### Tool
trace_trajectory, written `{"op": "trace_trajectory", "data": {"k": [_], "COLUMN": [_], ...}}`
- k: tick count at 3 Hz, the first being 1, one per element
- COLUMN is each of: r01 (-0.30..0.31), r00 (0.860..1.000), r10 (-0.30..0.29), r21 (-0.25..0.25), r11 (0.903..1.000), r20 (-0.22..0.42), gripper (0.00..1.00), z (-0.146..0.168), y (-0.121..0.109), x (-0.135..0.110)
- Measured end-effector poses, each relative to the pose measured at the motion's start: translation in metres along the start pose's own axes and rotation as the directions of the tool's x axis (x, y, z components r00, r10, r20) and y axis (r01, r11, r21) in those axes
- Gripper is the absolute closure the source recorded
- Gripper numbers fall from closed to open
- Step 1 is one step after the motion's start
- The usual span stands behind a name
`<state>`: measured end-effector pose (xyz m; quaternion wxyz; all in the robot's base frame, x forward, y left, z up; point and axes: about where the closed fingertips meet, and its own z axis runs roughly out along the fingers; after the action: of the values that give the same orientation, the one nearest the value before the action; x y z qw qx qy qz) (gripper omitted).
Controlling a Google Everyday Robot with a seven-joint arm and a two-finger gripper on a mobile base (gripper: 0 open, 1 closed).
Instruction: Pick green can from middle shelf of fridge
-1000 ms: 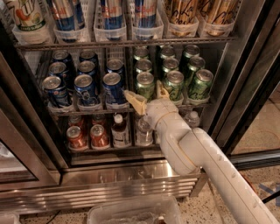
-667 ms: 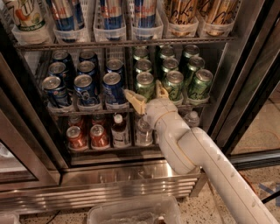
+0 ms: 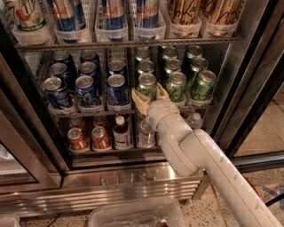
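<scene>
The fridge (image 3: 111, 188) stands open in front of me. Its middle shelf (image 3: 62, 111) holds blue cans on the left and several green cans on the right. The front-left green can (image 3: 147, 83) stands upright at the shelf's front edge. My gripper (image 3: 151, 96) is at this can's lower part, at the end of the white arm (image 3: 213, 168). One tan finger (image 3: 140, 102) is at the can's left and the other at its right, apart and open around it. The can's base is hidden behind the gripper.
Blue cans (image 3: 86, 86) stand just left of the gripper. Tall slim cans (image 3: 113, 13) fill the rack above. Red-orange cans (image 3: 100, 137) and small bottles (image 3: 120, 131) fill the rack below. Dark door frames (image 3: 253, 80) flank the opening. A clear plastic bin (image 3: 133, 215) sits on the floor.
My gripper has stayed at the front-left green can, and its fingers now stand closer on either side of it.
</scene>
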<state>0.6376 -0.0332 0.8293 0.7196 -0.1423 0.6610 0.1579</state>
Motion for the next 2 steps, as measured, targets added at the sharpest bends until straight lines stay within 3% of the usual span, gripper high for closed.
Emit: {"op": "trace_trajectory", "data": {"k": [1,2], "r01": [0.0,0.0], "r00": [1.0,1.0], "r10": [0.0,0.0], "r21": [0.0,0.0], "r11": [1.0,1.0], "r20": [0.0,0.0], "gripper": [0.83,1.0], "z": [0.0,0.0], "y": [0.0,0.0], "x": [0.0,0.0]}}
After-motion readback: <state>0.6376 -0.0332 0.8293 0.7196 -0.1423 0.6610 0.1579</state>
